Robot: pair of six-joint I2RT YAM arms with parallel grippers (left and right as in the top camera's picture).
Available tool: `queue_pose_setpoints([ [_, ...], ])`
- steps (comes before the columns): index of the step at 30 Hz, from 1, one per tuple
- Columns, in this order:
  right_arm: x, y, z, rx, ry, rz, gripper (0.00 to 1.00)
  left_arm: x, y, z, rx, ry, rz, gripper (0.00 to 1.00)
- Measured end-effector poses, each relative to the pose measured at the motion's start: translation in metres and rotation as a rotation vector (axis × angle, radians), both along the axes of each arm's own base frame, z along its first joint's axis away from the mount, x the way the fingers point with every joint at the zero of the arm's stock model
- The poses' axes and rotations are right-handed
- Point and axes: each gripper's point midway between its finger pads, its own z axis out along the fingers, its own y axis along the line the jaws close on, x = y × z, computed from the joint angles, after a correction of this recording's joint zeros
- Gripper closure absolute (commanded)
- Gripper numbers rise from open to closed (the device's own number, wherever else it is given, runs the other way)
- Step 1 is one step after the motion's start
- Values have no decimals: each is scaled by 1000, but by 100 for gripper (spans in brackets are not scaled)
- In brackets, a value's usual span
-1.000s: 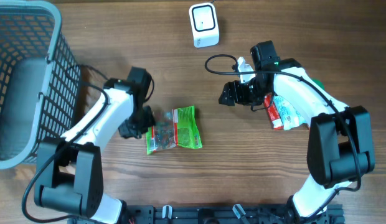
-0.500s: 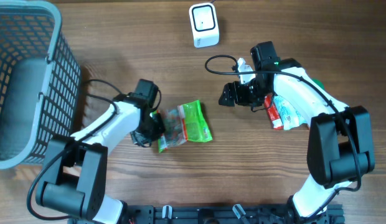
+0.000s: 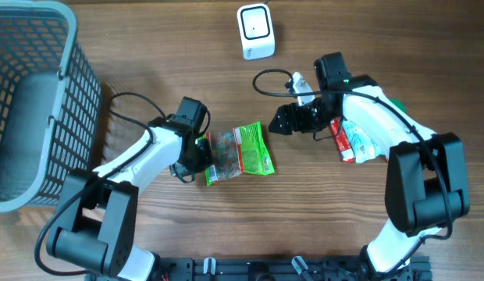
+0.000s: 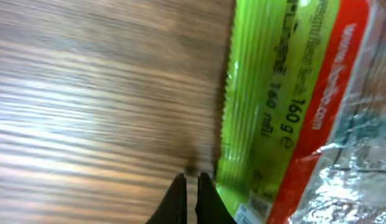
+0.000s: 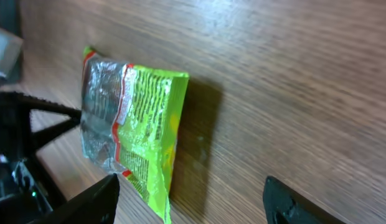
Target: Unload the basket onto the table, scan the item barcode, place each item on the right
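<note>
- A wooden table [image 3: 148, 47] fills the overhead view from edge to edge. Its top is mid-brown, with darker grain running left to right.
- A grey wire basket [image 3: 84, 82] stands at the table's far left corner. Its mesh wall casts a soft shadow on the wood just to its right.
- A black rail [image 3: 250, 269] runs along the table's near edge.
- The light is even and shadows are soft-edged. In the left wrist view the wood shows pale, glossy bands.

Bright, even light — wrist views blurred
</note>
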Motion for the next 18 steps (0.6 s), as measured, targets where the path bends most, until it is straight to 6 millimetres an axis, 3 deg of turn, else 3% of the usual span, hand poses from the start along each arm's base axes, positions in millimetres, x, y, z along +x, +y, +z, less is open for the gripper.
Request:
queue_pose_setpoints([
  [6,-16,8,-5,65,36,29,28,32,-5,22,3,-95,-15,96],
  [18,-31,26,-11,102,56,60,28,38,-13,17,-40,-132,-36,96],
])
